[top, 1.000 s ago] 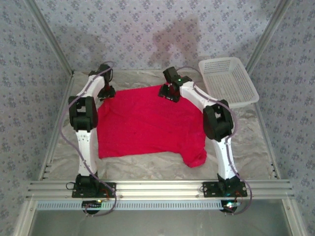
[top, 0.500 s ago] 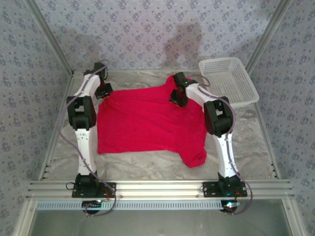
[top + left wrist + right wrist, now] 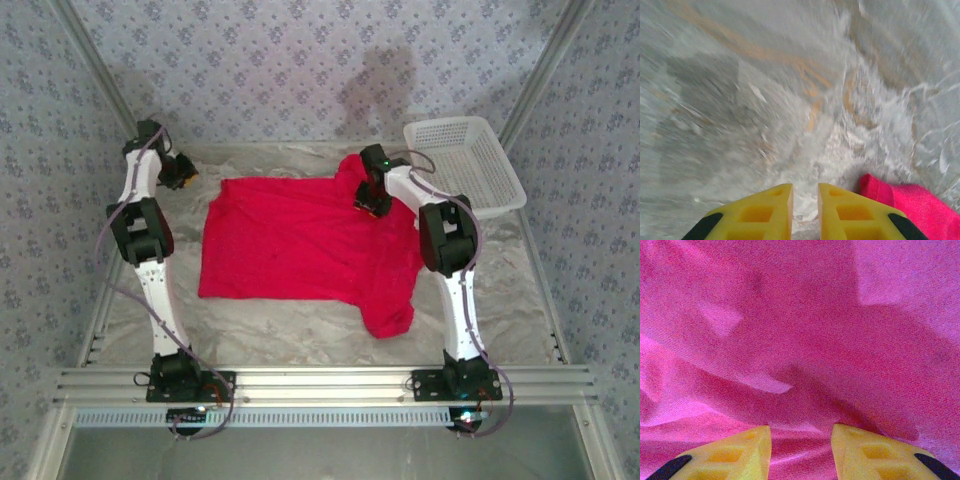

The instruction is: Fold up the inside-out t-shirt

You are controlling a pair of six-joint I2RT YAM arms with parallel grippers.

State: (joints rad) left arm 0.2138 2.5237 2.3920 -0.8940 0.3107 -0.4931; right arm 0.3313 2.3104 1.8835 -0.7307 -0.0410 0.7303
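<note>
The inside-out t-shirt (image 3: 300, 245) lies spread out, bright red, in the middle of the table, with one sleeve (image 3: 390, 315) hanging toward the near right. My right gripper (image 3: 372, 200) is down on its far right part. In the right wrist view its yellow fingers (image 3: 747, 450) stand apart over the red cloth (image 3: 800, 440), with nothing gripped between them. My left gripper (image 3: 180, 170) is off the shirt at the far left, over bare table. In the left wrist view its jaws (image 3: 805, 187) stand a little apart with nothing between, and a red shirt corner (image 3: 910, 205) lies to their right.
A white mesh basket (image 3: 465, 165) stands at the far right corner, just beyond the right arm. A crinkled grey-white sheet (image 3: 300, 320) covers the table. Metal frame posts (image 3: 110, 100) and patterned walls close in the sides and back.
My left gripper let go of the shirt's far left corner and swung out to the far left. My right gripper came down on the cloth and shifted right; the shirt's far edge flattened.
</note>
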